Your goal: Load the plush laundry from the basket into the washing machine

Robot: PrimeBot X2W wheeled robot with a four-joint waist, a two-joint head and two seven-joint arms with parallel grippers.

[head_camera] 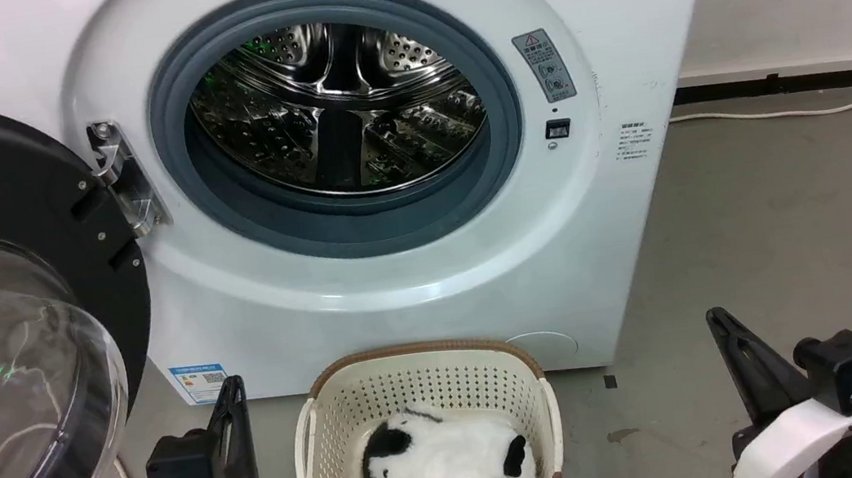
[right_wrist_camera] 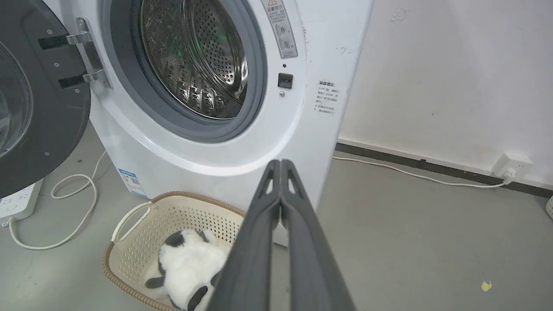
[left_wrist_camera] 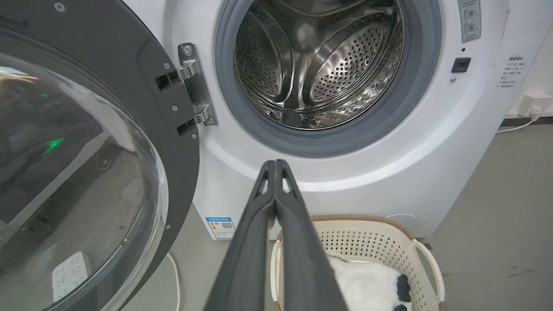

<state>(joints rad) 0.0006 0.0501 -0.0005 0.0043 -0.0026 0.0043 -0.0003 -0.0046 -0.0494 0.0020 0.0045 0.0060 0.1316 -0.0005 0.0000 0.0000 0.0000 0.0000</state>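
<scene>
On your left the open door point(head_camera: 20, 342) stands out with its clear dome close beside the left gripper point(head_camera: 233, 389). That gripper's fingers are pressed together on nothing. Swing that arm wide and you will likely knock the door.

Just right of it, the basket point(head_camera: 416, 350) sits on the floor just in front of the washing machine point(head_camera: 432, 287). The plush laundry point(head_camera: 448, 466) lies in the basket's near end, untouched.

The basket looks light (a pinch that catches its wall would probably lift it too). A shallow hold on fur alone may slip on the way up. The toy may also snag on the grey rubber ring point(head_camera: 359, 231) and drop to the floor.

Far right, the right gripper point(head_camera: 724, 325) rests low, its fingers closed together and empty.
</scene>
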